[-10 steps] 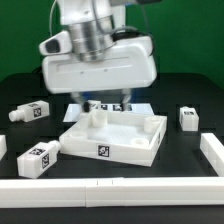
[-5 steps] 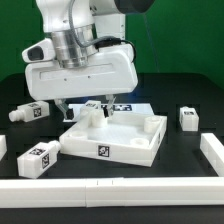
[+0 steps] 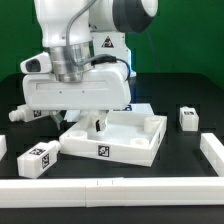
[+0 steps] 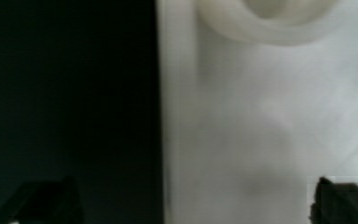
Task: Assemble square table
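Observation:
The square table slab (image 3: 112,138) lies upside down in the middle, its tag on the front wall. My gripper (image 3: 85,120) hangs low over the slab's far corner on the exterior view's left, with its fingers spread. In the wrist view the open gripper (image 4: 194,203) straddles the slab's edge (image 4: 265,120), with a round socket (image 4: 286,20) ahead; the slab's side wall is between the fingers. Loose legs lie at the front left (image 3: 36,158), at the left behind the arm (image 3: 18,114) and at the right (image 3: 188,118).
White border rails run along the front (image 3: 110,187), the right (image 3: 212,151) and the left edge (image 3: 2,146). The marker board (image 3: 142,108) lies just behind the slab, mostly hidden by the arm.
The arm has moved to the exterior view's left and come down, from over the marker board to the slab's far left corner. The fingers stay open and the parts have not moved.

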Motion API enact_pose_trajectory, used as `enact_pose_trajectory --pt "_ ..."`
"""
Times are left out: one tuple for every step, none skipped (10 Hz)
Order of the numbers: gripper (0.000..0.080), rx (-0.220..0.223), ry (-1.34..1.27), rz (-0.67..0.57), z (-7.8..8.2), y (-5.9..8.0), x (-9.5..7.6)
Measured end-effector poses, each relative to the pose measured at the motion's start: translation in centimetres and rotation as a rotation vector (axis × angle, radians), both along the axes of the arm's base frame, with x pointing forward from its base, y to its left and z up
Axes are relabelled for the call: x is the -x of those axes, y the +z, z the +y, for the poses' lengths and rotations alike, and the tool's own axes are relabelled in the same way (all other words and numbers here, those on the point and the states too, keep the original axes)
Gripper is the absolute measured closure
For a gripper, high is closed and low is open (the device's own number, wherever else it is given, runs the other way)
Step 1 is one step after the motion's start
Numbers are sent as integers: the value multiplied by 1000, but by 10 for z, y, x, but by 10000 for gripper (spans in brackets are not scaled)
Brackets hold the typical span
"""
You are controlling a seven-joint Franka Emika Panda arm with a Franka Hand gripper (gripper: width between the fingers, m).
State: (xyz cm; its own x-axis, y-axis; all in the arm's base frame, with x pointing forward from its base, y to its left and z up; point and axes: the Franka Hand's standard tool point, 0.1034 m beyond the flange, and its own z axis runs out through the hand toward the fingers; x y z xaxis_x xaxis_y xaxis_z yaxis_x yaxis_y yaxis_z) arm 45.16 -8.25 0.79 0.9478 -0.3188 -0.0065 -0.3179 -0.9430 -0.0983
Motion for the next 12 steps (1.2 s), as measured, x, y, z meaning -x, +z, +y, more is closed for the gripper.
enact_pose_trajectory --pt "151 1 -1 2 -1 -1 1" --pt "151 0 -1 2 -1 -1 1" --pt "246 0 -1 2 -1 -1 1" --pt "382 0 -1 2 -1 -1 1" --pt "382 0 -1 2 -1 -1 1" --pt "586 -2 -10 4 2 -1 1" --pt "586 -7 -47 5 12 1 -3" --pt "739 -14 -79 3 27 4 -9" --pt "739 -20 -84 0 38 7 -15" --pt "749 -22 -70 -3 39 9 -19" --pt "749 -21 -56 -6 36 9 -19" --pt "749 -24 1 -10 31 13 -23"
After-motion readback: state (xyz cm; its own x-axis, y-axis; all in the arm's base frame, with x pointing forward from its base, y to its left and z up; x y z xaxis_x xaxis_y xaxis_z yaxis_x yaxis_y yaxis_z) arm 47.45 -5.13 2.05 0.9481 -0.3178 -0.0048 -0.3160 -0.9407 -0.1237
